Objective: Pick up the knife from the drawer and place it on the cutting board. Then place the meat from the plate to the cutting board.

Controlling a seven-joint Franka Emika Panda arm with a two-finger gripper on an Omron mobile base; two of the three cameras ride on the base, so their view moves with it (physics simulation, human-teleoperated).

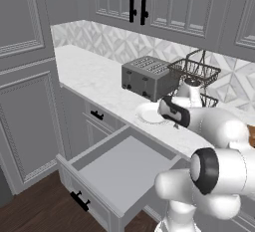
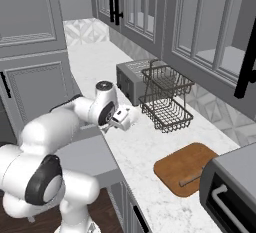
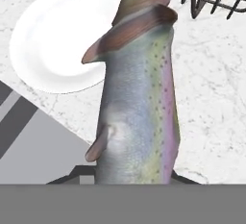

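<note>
Held close before the hand camera, the meat [image 3: 139, 103] (a silvery fish) hangs clenched in the end effector [image 2: 121, 118] above the white plate [image 3: 48, 40], so the next move likely calls for carrying it to the cutting board [image 2: 182, 164].

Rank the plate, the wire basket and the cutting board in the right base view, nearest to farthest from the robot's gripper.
From the gripper:
1. plate, right beside it at the counter's front edge.
2. wire basket, farther back by the wall.
3. cutting board, well along the counter, beside the dark oven.
</note>
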